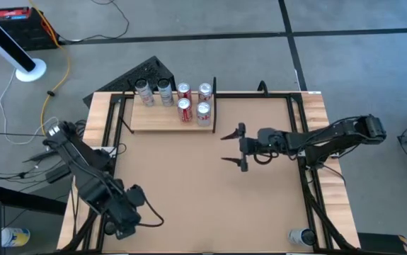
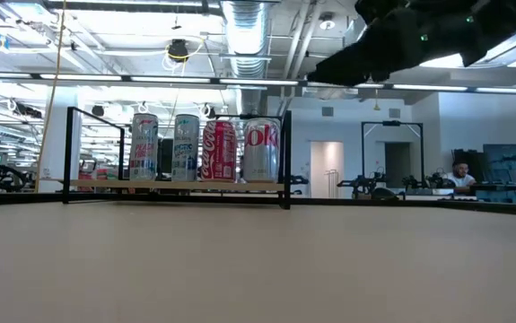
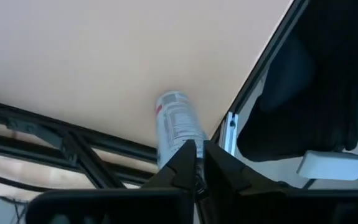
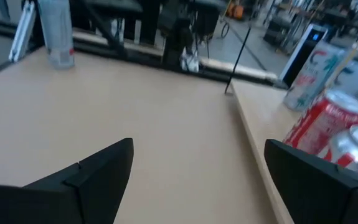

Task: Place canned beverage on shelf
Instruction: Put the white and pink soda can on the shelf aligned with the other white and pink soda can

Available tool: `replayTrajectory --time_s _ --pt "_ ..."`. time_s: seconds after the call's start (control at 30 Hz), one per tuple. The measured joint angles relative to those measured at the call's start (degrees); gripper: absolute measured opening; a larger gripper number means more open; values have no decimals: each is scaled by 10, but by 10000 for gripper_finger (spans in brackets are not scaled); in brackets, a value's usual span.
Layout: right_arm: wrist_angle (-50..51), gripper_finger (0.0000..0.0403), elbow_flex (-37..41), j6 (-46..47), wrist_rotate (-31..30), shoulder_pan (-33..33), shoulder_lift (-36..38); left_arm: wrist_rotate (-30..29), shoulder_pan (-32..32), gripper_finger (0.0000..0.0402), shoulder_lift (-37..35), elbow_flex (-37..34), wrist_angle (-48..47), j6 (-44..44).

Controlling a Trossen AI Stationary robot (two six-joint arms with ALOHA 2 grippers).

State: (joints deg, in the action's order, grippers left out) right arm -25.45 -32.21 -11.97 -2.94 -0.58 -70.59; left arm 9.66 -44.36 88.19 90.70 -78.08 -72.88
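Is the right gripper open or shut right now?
Open. The right gripper hovers over the bare table beside the shelf, its two fingers spread wide apart with nothing between them.

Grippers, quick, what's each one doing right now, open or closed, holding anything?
Left gripper: closed, holding nothing, parked at the table's near left corner.
Right gripper: open and empty, over the table just off the shelf.

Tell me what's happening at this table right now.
A two-armed robot is stocking cans on a shelf. Six cans stand there already. The right gripper hovers over the middle of the table beside the shelf, jaws wide open and empty. The left gripper waits at the table's near left corner, jaws shut. One more can stands at the near right edge.
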Motion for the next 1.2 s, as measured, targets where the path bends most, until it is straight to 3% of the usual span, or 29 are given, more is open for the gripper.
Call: replayTrajectory --time_s 0.3,0.67,0.83,1.07,1.2 --pt "-74 384 0 -2 0 -14 0 29 4 122 19 0 5 -9" --pt "-59 384 0 -36 1 -12 0 29 4 268 19 0 2 -73" --pt "-50 384 0 -48 1 -11 0 45 6 295 19 0 -14 -97" --pt "-51 384 0 -47 1 -12 0 131 7 303 19 -12 -20 -217" --pt "-52 384 0 -46 1 -12 0 176 6 303 19 -38 3 -239"
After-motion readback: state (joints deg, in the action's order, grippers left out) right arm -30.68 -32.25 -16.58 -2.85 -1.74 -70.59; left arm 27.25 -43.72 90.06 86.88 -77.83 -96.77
